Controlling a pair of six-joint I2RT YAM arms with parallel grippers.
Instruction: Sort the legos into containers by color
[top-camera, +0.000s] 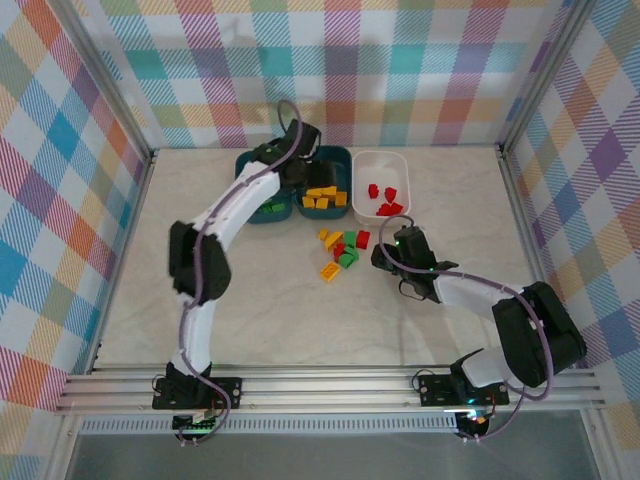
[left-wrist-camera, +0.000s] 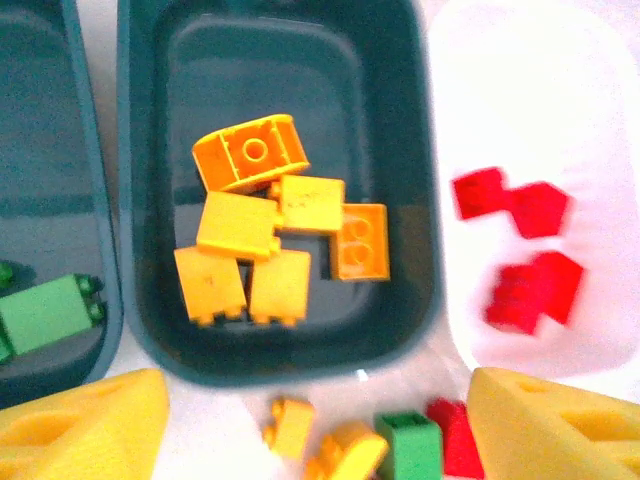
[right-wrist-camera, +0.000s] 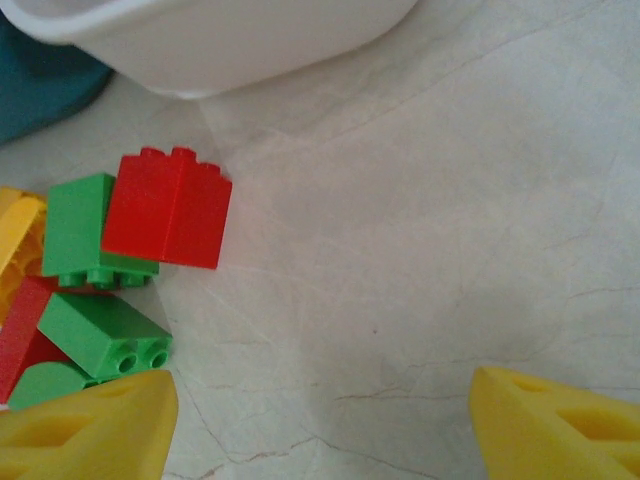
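Left claw (left-wrist-camera: 320, 432): spread wide, pinching nothing, hanging over the middle teal tub (left-wrist-camera: 150, 200).
Right claw (right-wrist-camera: 322, 428): spread wide and empty, low over the bare tabletop (right-wrist-camera: 430, 250), just right of the loose pile (top-camera: 342, 250).
Middle teal tub: yellow-orange legos (left-wrist-camera: 270, 230) bunched together on its floor.
Left teal tub (left-wrist-camera: 50, 120): green legos (left-wrist-camera: 45, 312) inside.
White tub (left-wrist-camera: 520, 100): just right of the middle tub, with red legos (left-wrist-camera: 520, 250) inside.
Loose pile: red, green and yellow legos on the tabletop just in front of the tubs. A red brick (right-wrist-camera: 168, 208) touches a green brick (right-wrist-camera: 80, 225) nearest the right claw.
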